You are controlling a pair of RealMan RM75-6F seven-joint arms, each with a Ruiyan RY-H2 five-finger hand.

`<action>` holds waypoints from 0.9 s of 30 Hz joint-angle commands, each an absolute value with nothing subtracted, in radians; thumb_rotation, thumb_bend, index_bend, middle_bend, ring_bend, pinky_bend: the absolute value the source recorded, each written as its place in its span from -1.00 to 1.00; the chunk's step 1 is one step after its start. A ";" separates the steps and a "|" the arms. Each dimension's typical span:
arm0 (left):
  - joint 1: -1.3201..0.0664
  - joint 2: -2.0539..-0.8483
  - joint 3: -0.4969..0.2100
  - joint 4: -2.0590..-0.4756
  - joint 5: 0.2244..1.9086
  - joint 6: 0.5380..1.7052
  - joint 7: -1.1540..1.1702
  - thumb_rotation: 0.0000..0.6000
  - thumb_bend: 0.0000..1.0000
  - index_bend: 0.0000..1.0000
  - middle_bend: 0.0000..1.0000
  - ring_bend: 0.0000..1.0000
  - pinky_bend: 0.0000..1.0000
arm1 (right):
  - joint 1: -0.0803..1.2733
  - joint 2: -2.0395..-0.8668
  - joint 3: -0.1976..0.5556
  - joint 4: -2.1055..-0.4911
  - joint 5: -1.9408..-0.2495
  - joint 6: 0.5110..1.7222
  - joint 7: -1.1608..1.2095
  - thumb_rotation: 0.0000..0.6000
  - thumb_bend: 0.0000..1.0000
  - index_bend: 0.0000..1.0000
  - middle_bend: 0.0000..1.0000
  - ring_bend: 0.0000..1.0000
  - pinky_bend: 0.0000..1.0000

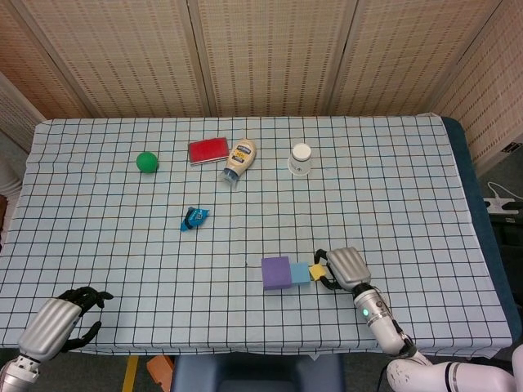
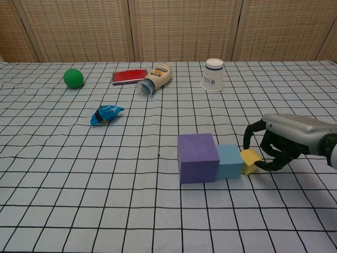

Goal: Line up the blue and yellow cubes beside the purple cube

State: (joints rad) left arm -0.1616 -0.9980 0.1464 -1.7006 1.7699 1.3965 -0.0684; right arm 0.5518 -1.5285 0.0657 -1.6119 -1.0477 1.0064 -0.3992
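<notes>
The purple cube (image 2: 197,157) (image 1: 275,273) stands on the checked cloth near the front edge. The smaller blue cube (image 2: 229,161) (image 1: 300,273) touches its right side. The small yellow cube (image 2: 250,161) (image 1: 318,270) lies against the blue cube's right side, slightly turned. My right hand (image 2: 287,139) (image 1: 346,266) curls over the yellow cube from the right, fingertips behind it and thumb at its near corner, pinching it. My left hand (image 1: 57,322) rests at the front left corner of the table, holding nothing, fingers loosely apart; the chest view does not show it.
Further back on the table (image 1: 409,163) are a green ball (image 2: 73,78), a red flat box (image 2: 129,76), a lying mayonnaise bottle (image 2: 156,78), an upturned white paper cup (image 2: 213,74) and a blue wrapper (image 2: 106,114).
</notes>
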 commanded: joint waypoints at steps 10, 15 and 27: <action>-0.163 -0.998 0.149 -1.702 1.774 1.394 -0.066 1.00 -0.15 -0.40 -0.18 -0.49 -0.30 | 0.549 -1.485 0.078 -1.646 -1.062 1.009 -0.370 1.00 -0.51 -0.32 0.73 0.82 1.00; -0.162 -0.997 0.149 -1.702 1.772 1.394 -0.067 1.00 -0.15 -0.40 -0.18 -0.49 -0.30 | 0.551 -1.460 0.078 -1.664 -1.048 1.016 -0.398 1.00 -0.51 -0.33 0.73 0.82 1.00; -0.162 -0.999 0.149 -1.702 1.773 1.394 -0.064 1.00 -0.15 -0.40 -0.18 -0.49 -0.30 | 0.584 -1.410 0.063 -1.744 -0.857 1.006 -0.559 1.00 -0.27 -0.17 0.73 0.82 1.00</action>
